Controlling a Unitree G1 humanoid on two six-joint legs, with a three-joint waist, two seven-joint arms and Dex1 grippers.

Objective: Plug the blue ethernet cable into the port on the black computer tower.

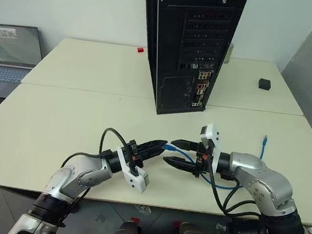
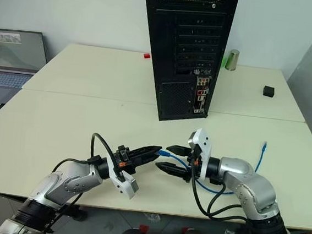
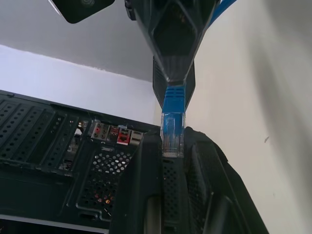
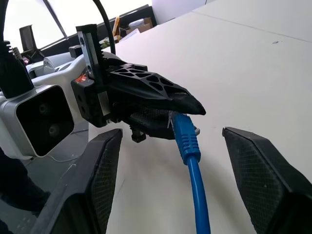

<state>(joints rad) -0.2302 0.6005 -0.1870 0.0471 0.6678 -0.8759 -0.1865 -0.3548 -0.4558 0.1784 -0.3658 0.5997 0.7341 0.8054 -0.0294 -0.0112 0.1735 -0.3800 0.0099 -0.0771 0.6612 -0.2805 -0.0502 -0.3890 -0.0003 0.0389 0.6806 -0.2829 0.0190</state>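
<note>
The left hand [image 1: 161, 146] is clenching one end of the blue ethernet cable [image 1: 177, 150] just above the cream desk [image 1: 62, 113], near its front edge. The right hand [image 1: 176, 152] is facing it from the other side, fingers spread wide and gripping nothing, with the cord running out between them. From there the cable is looping back across the desk beside the right arm, its free plug [image 1: 265, 139] lying off to the right.

The left wrist view is showing what the head camera cannot — the clear plug [image 3: 172, 134] sticking out past the pinching fingertips [image 3: 146, 165], its blue boot pointing at the other hand. Behind it the black computer tower [image 1: 191, 43] is showing its rear connector cluster [image 3: 117, 134], red and pink sockets among them; which one is the port cannot be told.

The right wrist view is showing the plug from the side — clamped under the left hand's upper finger, well clear of both right fingers.

The tower is standing upright mid-desk, well apart from both hands. A grey laptop [image 1: 10, 53] is sitting far left.
</note>
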